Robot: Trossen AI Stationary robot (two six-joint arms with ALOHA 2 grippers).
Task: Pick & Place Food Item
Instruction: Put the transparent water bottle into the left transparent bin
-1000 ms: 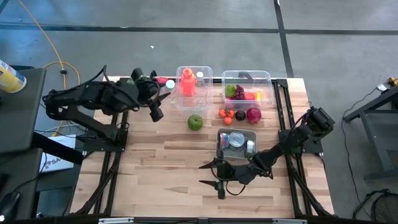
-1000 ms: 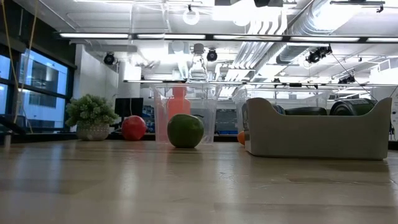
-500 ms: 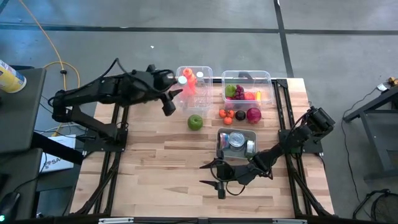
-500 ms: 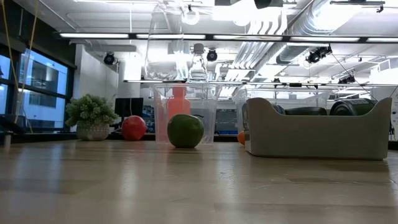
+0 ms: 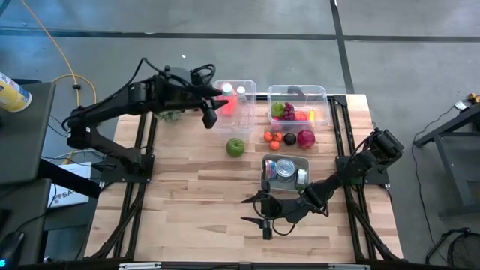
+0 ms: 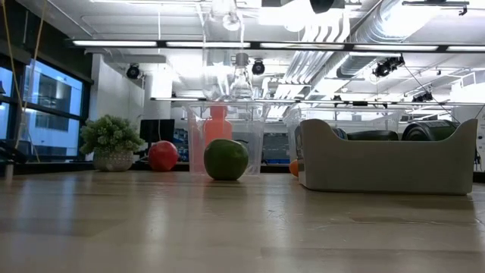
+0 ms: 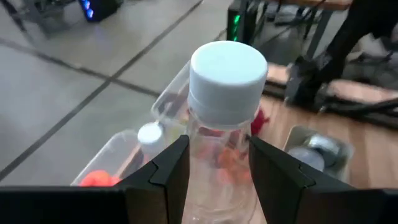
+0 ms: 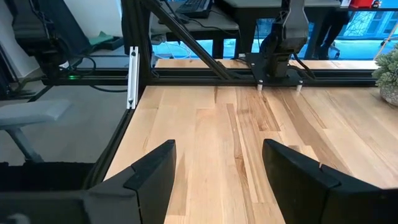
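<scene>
Clearly the left tool (image 7: 214,171) pinches a clear plastic white-capped bottle (image 7: 224,118) below its neck – light, slick, squashy – right tool (image 8: 214,171) spread

The bottle's (image 7: 225,112) base is cut off at six o'clock, and the tray (image 6: 385,158) wall partly hides its cans.

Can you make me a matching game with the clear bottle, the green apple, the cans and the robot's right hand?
1 clear bottle
2 green apple
3 cans
4 right gripper

a in the grey tray
b open, holding nothing
c alone on the table
d held by the left gripper

Pairs: 1-d, 2-c, 3-a, 4-b
</scene>
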